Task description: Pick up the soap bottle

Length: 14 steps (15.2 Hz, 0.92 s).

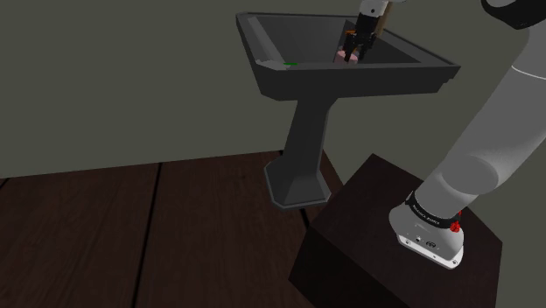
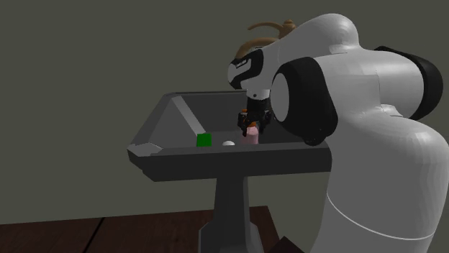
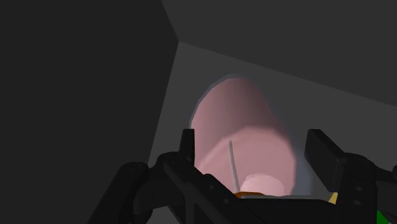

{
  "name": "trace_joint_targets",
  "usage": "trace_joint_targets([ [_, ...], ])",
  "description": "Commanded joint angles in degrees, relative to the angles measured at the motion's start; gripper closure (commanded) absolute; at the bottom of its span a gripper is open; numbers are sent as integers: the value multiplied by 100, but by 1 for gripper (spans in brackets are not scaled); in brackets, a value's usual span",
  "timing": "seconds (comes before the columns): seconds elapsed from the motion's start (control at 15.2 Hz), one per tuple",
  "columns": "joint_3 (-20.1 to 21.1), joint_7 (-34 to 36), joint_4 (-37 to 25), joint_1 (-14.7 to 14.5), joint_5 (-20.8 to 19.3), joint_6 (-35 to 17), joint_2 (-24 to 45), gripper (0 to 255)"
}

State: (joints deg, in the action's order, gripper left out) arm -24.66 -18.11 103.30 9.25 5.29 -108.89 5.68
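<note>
Down inside the pedestal sink [image 1: 350,83], the black fingers [image 3: 188,143] pinch the pink soap bottle [image 3: 238,127] from both sides. A green block [image 2: 203,139] and a small white object [image 2: 229,143] sit just beside it. Sloped basin walls [image 3: 83,76] rise close around; room is open above.

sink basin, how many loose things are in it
3: a pink soap bottle, a small white thing beside it, and a green block next along toward the second exterior view's left. The arm may hide others.
</note>
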Motion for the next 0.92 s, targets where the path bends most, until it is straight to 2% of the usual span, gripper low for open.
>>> trace_joint_targets([
  [0.0,-2,9,-113,2,-9,128,-13,255],
  [0.86,-19,59,-1035,21,-32,1059,-25,255],
])
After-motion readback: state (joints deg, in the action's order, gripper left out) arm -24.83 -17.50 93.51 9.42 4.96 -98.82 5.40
